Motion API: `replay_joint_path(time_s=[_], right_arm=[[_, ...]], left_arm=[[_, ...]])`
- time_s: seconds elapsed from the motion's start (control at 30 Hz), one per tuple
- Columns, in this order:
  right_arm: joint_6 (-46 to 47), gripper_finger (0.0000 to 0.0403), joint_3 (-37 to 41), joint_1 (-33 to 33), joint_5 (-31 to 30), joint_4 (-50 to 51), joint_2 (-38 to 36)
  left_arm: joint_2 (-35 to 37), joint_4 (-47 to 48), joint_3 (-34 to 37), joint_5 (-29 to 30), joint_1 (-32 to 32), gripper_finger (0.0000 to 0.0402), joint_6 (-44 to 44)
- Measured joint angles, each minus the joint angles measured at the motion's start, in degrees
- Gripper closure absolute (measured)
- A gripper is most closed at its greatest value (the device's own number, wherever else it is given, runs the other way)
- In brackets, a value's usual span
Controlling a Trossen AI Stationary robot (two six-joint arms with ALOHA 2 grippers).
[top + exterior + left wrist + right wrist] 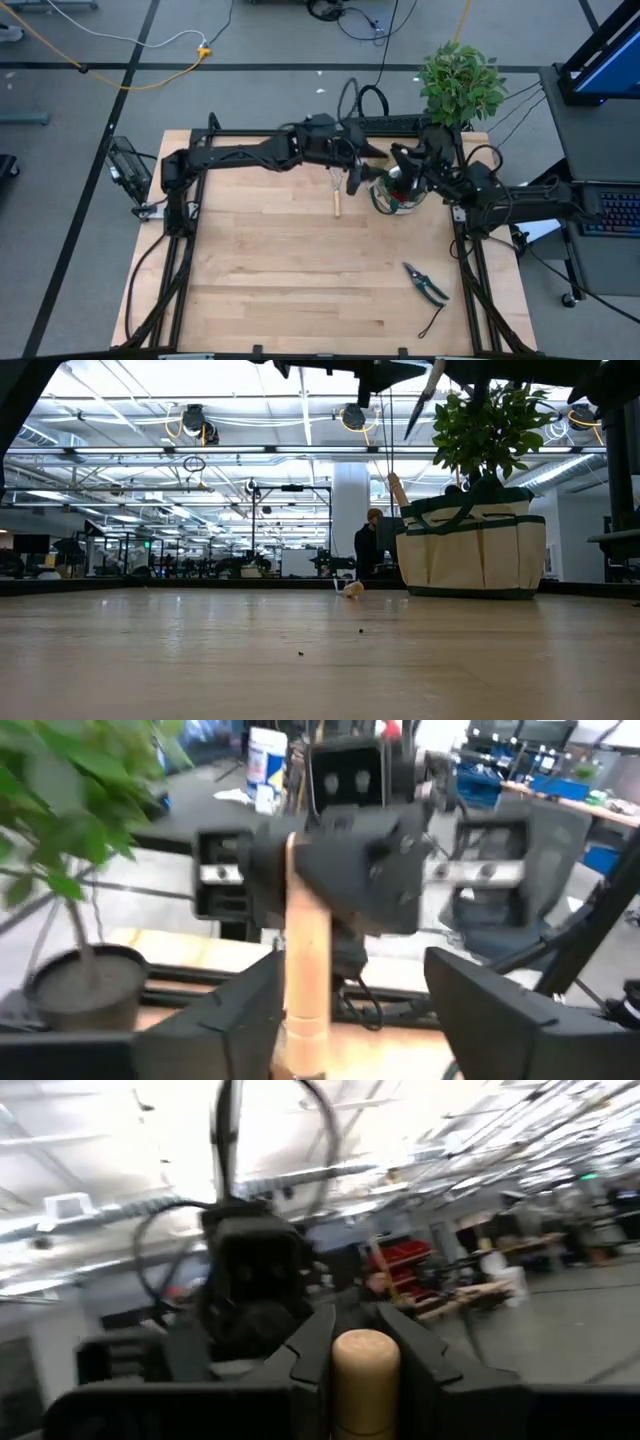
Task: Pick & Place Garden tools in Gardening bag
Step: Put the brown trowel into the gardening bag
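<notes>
The beige gardening bag (396,198) with green trim stands at the table's far right, in front of the potted plant; a wooden handle (397,490) sticks up out of it. Both grippers meet just above and left of it. My right gripper (365,1380) is shut on a wooden-handled tool (365,1365). My left gripper (350,1020) is open, and a wooden handle (305,960) stands between its fingers. In the low view a metal blade (425,390) hangs high above the bag (470,550). Another wooden-handled tool (336,196) lies flat on the table left of the bag. Pruning shears (425,283) lie at the near right. My right gripper pinches the tool's wooden handle near its rounded free end (365,1352) between its two fingers. The handle stands across the fingers and the tool is lifted clear of the table. My left gripper's fingers stand apart around the handle (300,1005), which is close to one finger (245,1020); whether they touch, I cannot tell.
The leafy potted plant (460,82) stands behind the bag at the far right corner. The middle and near left of the wooden table (260,270) are bare. A person (370,545) shows in the room beyond the table.
</notes>
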State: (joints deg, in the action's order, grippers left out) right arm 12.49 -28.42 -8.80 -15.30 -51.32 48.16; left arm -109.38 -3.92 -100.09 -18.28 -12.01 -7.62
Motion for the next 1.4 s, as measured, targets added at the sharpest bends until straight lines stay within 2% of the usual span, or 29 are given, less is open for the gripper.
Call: replay_joint_path(time_s=[0.17,0.37,0.5,0.77,1.4], right_arm=[[-4.79,0.0351,0.00,-1.35,-4.25,3.99,-3.67],[-12.53,0.0351,0.00,-2.85,-5.69,5.37,-4.34],[-13.44,0.0351,0.00,-4.00,-5.65,8.91,-2.25],[-17.90,0.0351,0.00,-6.05,-5.49,9.41,2.12],[-22.33,0.0351,0.00,-7.14,-5.54,15.78,9.33]], left_arm=[[3.05,2.63,-0.02,0.24,-2.38,0.0108,1.07],[5.77,13.87,-0.07,0.62,-5.74,0.0082,2.46],[5.83,19.94,-0.07,0.68,-7.25,0.0083,2.04],[5.81,27.58,-0.04,0.96,-8.01,0.0095,3.78],[5.72,29.62,-0.04,0.94,-7.60,0.0093,5.44]])
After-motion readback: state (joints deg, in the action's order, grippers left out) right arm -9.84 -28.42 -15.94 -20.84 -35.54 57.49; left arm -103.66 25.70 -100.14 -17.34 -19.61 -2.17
